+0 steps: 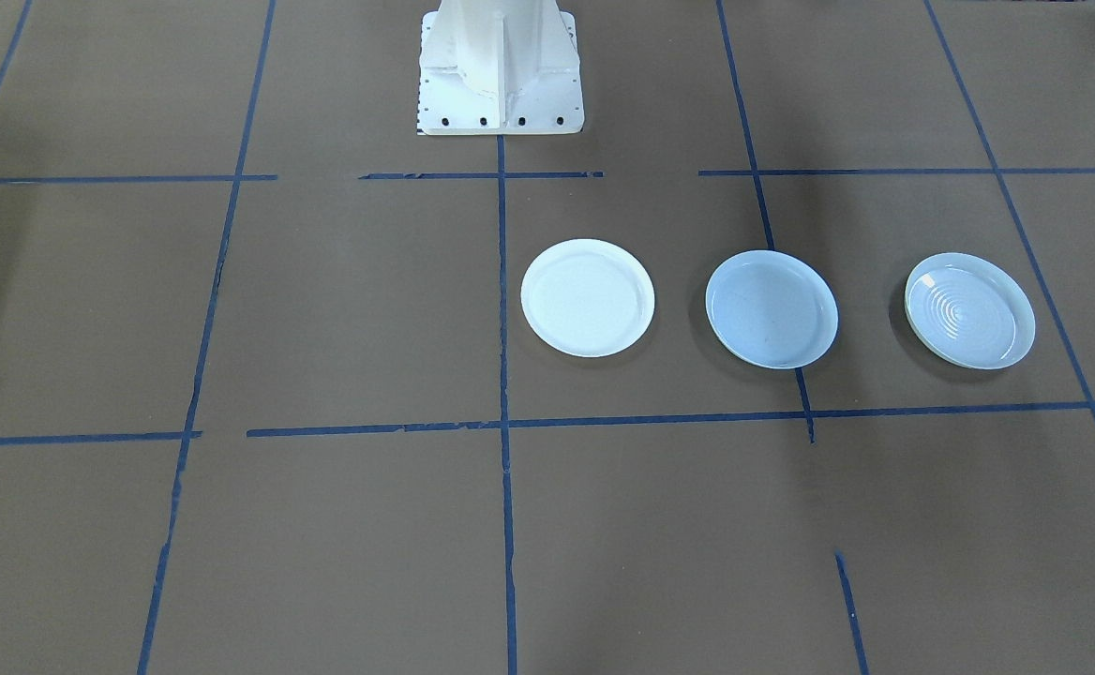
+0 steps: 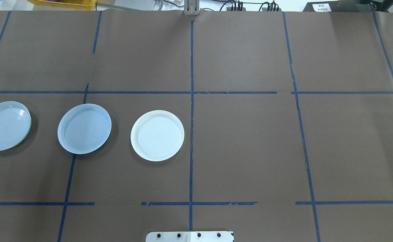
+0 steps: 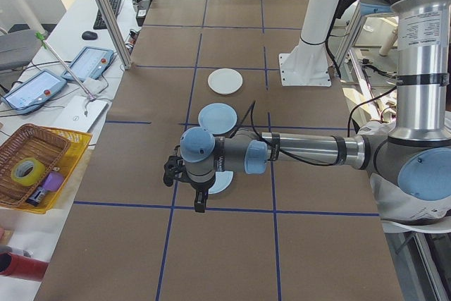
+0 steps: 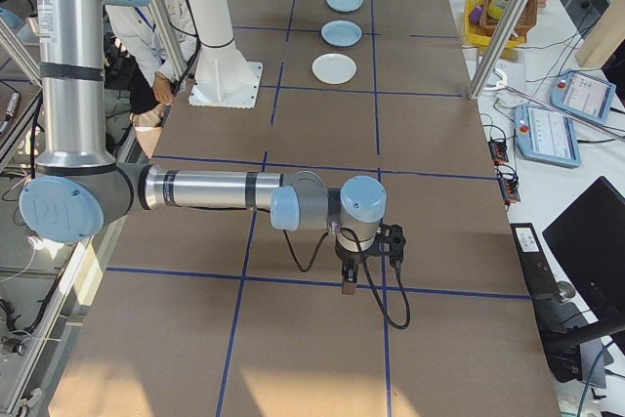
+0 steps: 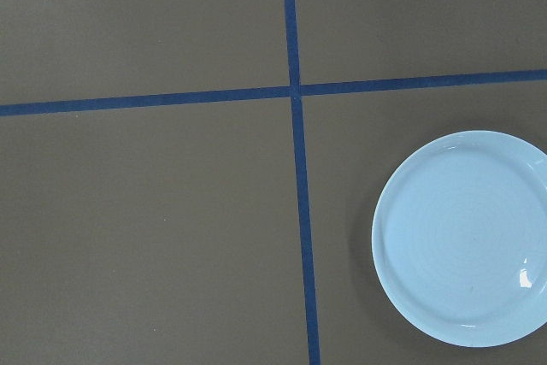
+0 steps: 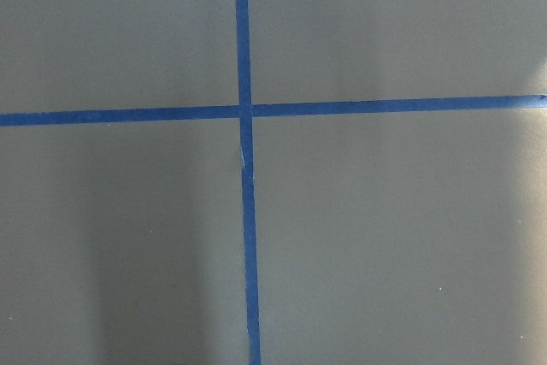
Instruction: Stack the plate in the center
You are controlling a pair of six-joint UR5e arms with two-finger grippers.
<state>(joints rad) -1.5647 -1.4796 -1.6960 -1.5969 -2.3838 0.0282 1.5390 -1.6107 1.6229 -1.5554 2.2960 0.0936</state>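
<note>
Plates in a row of three on the brown bench: pale-blue smooth plate (image 2: 84, 128) in the middle, ridged plate (image 2: 5, 125) on its outer side, white plate (image 2: 157, 135) on the other, all well apart and flat. They look rigid, light, glossy and likely slippery, with shallow raised rims, so a pinch across the rim edge seems the only hold. Left gripper (image 3: 184, 182) and right gripper (image 4: 367, 259) show only from the sides; opening cannot be told, nothing visibly held.
</note>
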